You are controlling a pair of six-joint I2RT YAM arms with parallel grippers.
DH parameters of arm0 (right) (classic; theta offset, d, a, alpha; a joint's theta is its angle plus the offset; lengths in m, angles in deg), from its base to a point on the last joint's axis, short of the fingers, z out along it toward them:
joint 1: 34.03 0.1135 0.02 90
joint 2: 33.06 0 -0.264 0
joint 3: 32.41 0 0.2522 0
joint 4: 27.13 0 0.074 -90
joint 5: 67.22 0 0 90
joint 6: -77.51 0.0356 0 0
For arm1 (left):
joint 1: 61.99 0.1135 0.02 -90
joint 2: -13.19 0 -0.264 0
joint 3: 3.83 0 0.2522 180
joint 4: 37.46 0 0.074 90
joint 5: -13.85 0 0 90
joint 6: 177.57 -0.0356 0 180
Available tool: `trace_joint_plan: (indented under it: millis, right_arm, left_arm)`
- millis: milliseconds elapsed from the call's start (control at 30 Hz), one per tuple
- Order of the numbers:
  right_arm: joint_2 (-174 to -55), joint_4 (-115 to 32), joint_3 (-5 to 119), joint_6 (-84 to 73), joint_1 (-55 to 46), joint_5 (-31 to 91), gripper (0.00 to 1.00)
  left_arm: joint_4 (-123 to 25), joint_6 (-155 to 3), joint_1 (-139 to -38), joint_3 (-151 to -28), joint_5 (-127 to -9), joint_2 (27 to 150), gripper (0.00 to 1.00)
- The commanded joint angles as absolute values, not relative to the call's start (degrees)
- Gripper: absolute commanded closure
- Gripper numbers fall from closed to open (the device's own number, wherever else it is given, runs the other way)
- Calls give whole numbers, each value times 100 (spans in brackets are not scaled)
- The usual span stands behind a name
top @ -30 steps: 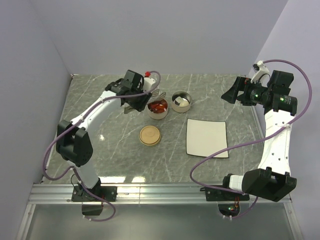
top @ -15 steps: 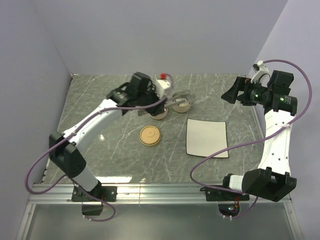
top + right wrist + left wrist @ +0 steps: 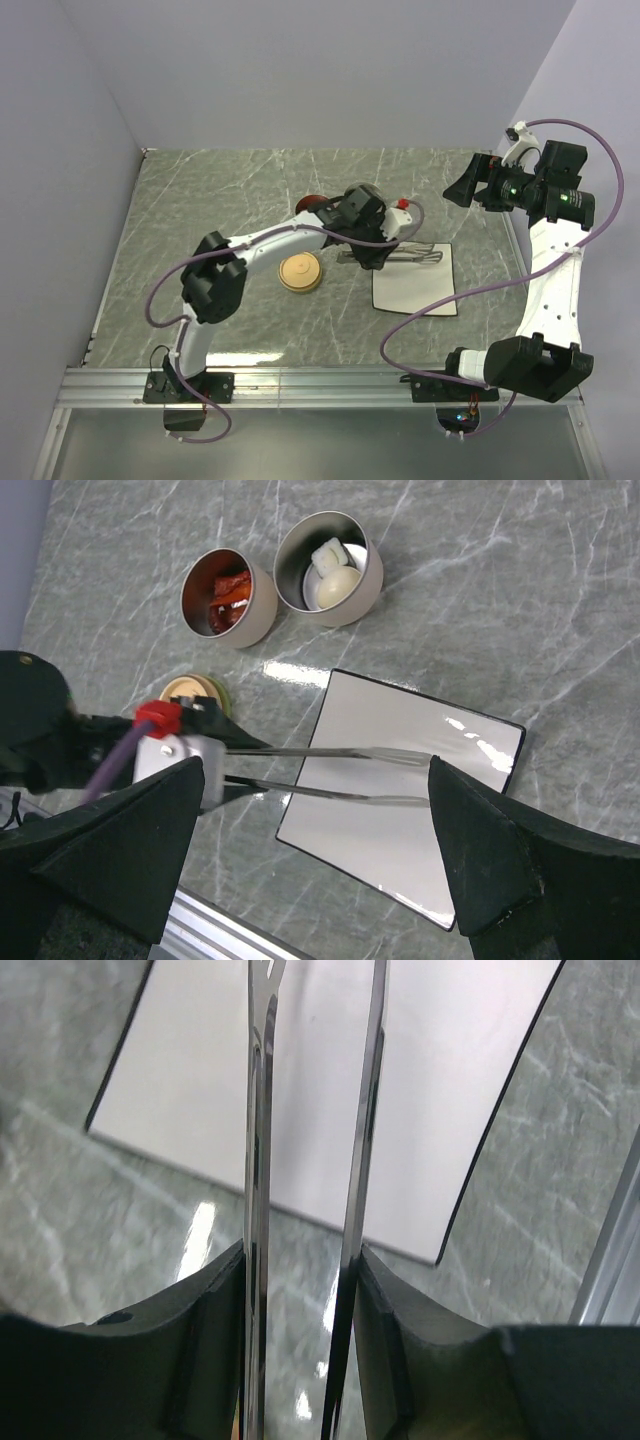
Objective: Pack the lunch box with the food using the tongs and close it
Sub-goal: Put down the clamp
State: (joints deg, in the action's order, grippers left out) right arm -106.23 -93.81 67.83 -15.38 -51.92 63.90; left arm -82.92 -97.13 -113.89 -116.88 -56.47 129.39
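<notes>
My left gripper [image 3: 300, 1260] is shut on the silver tongs [image 3: 262, 1160], one finger pressing each arm from outside. In the top view the tongs [image 3: 412, 252] point right, and their tips hang empty over a flat white plate [image 3: 420, 285]. The lunch box shows as two round tins. One tin [image 3: 228, 597] holds red curved food [image 3: 230, 588]. The other tin [image 3: 328, 560] holds a white egg-like ball [image 3: 337, 581] and a small white piece. A round tan lid [image 3: 300, 271] lies flat on the table. My right gripper [image 3: 315, 855] is open, high at the right, holding nothing.
The left arm hides most of the tins in the top view; only part of the red tin and the other tin's rim show. Grey walls close off the left and back. A metal rail [image 3: 320, 380] runs along the near edge.
The left arm swung from the tins at the back toward the right and nearer, carrying the tongs to above the white plate. The right arm has not moved.
</notes>
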Motion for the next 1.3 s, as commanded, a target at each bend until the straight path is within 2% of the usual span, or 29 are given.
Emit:
trace_joint_plan:
  millis: [0, 267, 600, 833, 1267]
  right_arm:
    - [-10671, -9397, 7038, -1609, -5240, 6365, 0]
    - [-10698, -9406, 7038, -1618, -5240, 6400, 0]
    - [-10689, -9389, 7012, -1618, -5258, 6426, 0]
    - [-10680, -9389, 6995, -1618, -5267, 6435, 0]
    - [-10654, -9380, 6942, -1627, -5276, 6453, 0]
  left_arm:
    - [-7943, -9619, -11551, -12253, -5585, 13148, 54]
    - [-8013, -9601, -11727, -12894, -5690, 13895, 54]
    - [-8004, -9645, -11894, -12772, -5796, 14124, 52]
    - [-8145, -9724, -11912, -12842, -5866, 14308, 43]
    - [-8356, -9785, -11982, -12824, -5849, 14397, 32]
